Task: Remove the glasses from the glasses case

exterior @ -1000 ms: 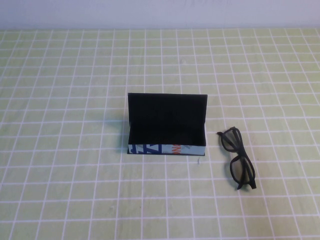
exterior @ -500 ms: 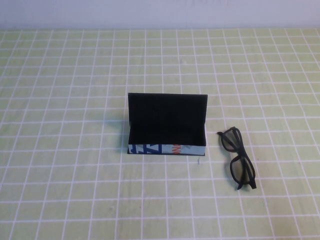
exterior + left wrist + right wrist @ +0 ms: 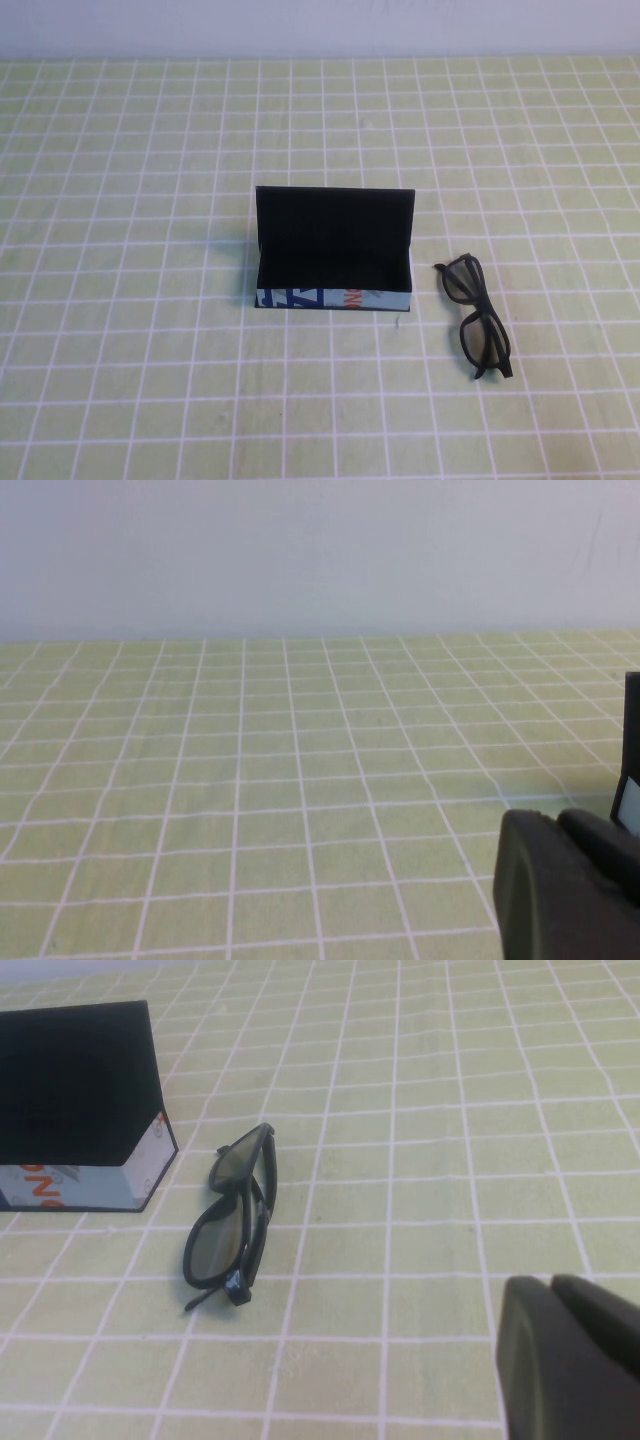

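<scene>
Dark blue and red lettering printed on pale blue front of case [image 3: 333, 299], cut off and not readable as words. In right wrist view, red characters resembling "NO" on case [image 3: 60, 1181] front. Left gripper [image 3: 570, 885] and right gripper [image 3: 570, 1355] unmarked.

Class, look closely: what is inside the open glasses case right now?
The glasses case shows only black lining; its floor behind the front wall is partly hidden. The glasses lie on the table, right of it. Left gripper and right gripper stay away.
</scene>
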`<act>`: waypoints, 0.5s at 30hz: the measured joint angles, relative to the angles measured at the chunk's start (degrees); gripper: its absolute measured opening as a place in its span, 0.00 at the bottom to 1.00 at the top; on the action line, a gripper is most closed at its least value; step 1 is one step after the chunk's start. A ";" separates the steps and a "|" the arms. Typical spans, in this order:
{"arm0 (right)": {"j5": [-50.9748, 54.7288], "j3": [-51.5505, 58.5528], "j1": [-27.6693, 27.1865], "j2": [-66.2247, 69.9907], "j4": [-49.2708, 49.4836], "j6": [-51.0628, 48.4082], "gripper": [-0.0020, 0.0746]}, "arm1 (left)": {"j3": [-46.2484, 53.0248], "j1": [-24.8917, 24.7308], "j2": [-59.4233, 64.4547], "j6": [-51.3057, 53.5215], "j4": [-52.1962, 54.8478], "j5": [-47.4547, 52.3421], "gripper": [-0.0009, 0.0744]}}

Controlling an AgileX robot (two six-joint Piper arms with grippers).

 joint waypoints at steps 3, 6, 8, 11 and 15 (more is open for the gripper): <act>0.05 0.00 0.00 0.00 0.00 0.00 0.00 | 0.00 0.00 0.00 0.00 0.00 0.00 0.01; 0.14 0.00 0.00 0.00 0.00 0.00 0.00 | 0.00 0.00 0.00 0.00 0.00 0.00 0.01; 0.14 0.00 0.00 0.00 0.00 0.00 0.00 | 0.00 0.00 0.00 0.00 0.00 0.00 0.01; 0.14 0.00 0.00 0.00 0.00 0.00 0.00 | 0.00 0.00 0.00 0.00 0.00 0.00 0.01; 0.14 0.00 0.00 0.00 0.00 0.00 0.00 | 0.00 0.00 0.00 1.19 0.00 -1.43 0.01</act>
